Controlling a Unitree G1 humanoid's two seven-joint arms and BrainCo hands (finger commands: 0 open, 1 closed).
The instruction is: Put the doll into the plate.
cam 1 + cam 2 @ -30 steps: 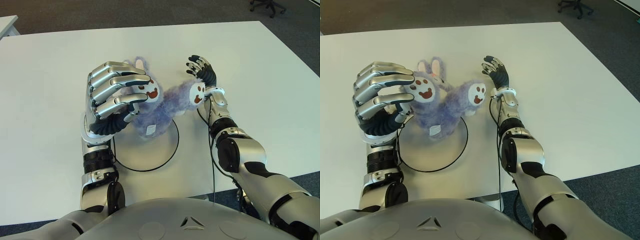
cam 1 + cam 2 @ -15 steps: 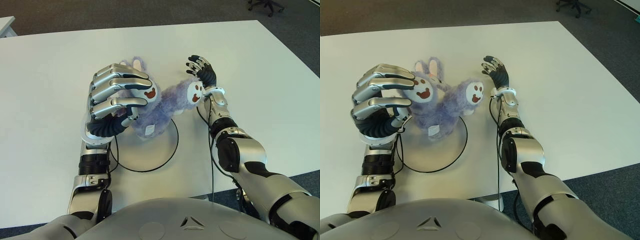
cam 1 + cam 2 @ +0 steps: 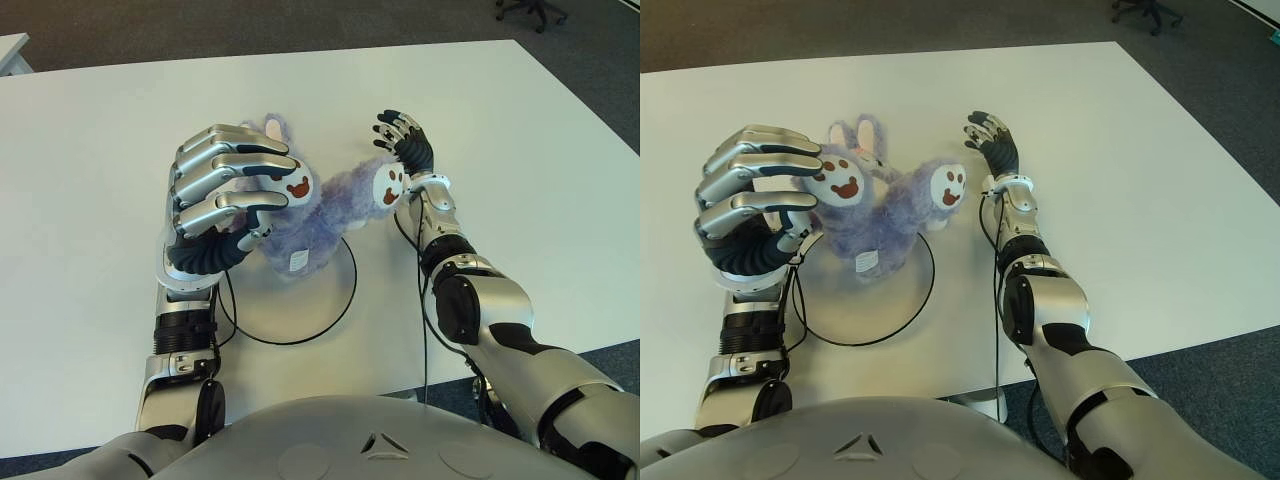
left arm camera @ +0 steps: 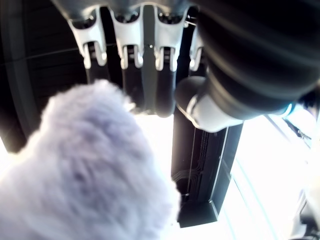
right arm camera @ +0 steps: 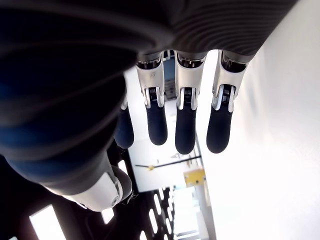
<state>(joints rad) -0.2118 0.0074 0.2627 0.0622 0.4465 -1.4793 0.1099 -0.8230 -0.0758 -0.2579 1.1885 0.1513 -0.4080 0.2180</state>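
1. Left hand (image 3: 225,195) is raised above the table on the robot's left, forearm upright, its silver fingers (image 3: 240,165) curled forward and the thumb tucked beneath them.
2. Right hand (image 3: 405,140) is reaching forward on the robot's right, arm stretched low along the surface.
3. Its dark fingertips (image 5: 185,127) are extended and slightly apart, holding nothing.

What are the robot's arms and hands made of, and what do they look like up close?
The left hand has shiny silver finger segments with dark pads underneath and a black ribbed wrist. The right hand shows black fingertips, white knuckle pieces and a white wrist cuff. Both forearms are silver shells with black joints. A thin black cable runs along the right arm.
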